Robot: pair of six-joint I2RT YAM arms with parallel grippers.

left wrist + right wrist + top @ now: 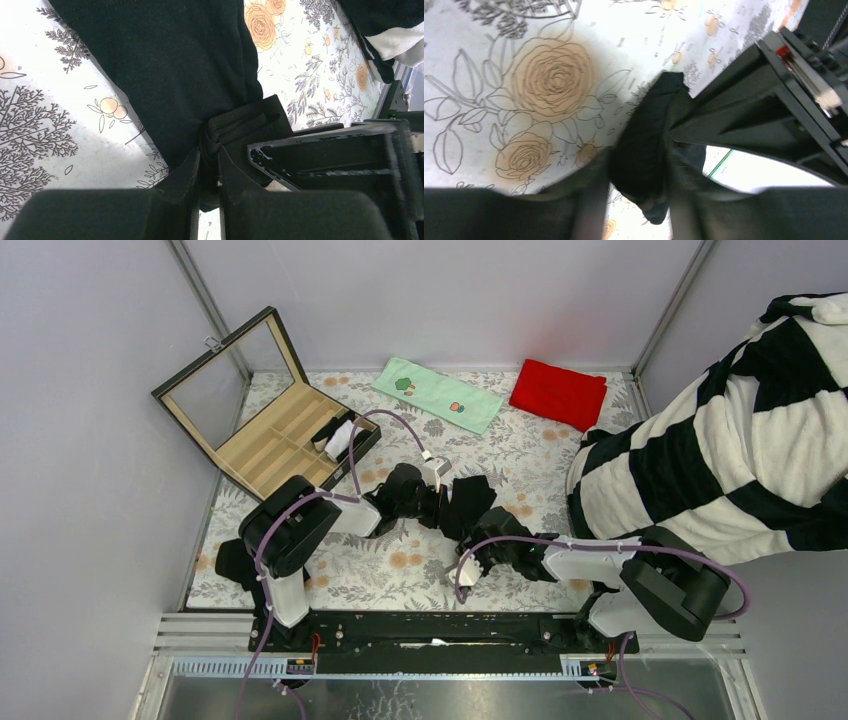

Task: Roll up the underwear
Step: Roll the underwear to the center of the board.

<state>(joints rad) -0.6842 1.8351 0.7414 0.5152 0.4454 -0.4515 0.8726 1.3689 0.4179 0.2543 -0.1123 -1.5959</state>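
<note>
At the centre of the top view, you are clamping the left gripper [209, 159] on a bunched edge of the underwear [185, 60], which is lying spread on the floral table cover [45, 130]. The right gripper [639, 165] is closing on another wad of it, likely anchoring both ends for rolling.

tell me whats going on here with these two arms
Two robot arms are working on a piece of black underwear in the middle of the flowered table. The left gripper is pinched shut on a bunched edge of it. Close by, the right gripper is closing on a wad of black cloth between its fingers, apparently the same piece. The cloth is gathered up but not yet a tidy roll. A divided box stands open at the far left.
</note>
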